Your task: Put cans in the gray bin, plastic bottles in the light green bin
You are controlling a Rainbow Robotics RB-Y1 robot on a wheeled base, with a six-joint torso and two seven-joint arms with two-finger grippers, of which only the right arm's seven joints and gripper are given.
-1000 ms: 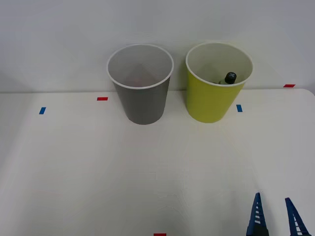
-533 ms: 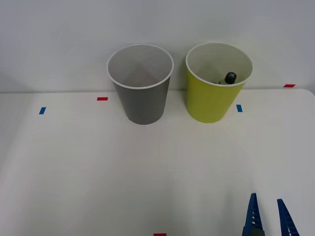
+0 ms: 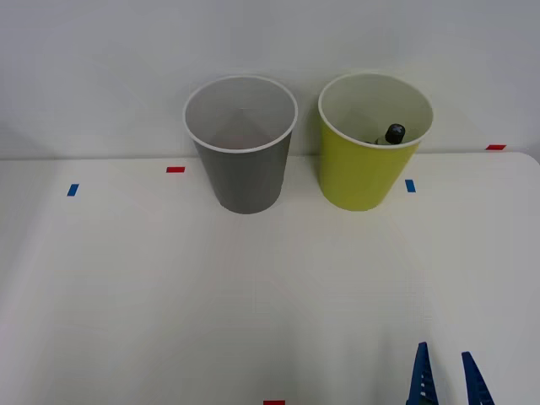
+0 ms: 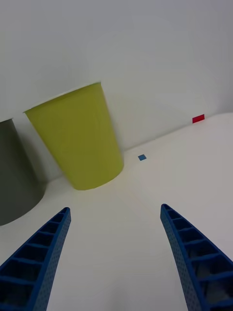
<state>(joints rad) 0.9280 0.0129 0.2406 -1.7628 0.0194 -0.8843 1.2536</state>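
Only the black cap of 1 plastic bottle [image 3: 394, 132] peeks out of the light green bin [image 3: 364, 173]; its body is hidden. The gray bin [image 3: 245, 173] stands just left. The right gripper [image 3: 445, 377] is near, open, holding nothing.

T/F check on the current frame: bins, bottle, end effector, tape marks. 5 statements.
1. The gray bin stands to the robot's left of the green bin. True.
2. A black bottle cap shows inside the gray bin. False: it shows inside the green bin.
3. The right end effector is shut on a bottle. False: its fingers are apart with nothing between them, low at the table's near edge.
4. The two bins touch each other. False: a gap of wall and table shows between them.
5. A blue tape mark lies on the table beside the green bin. True.
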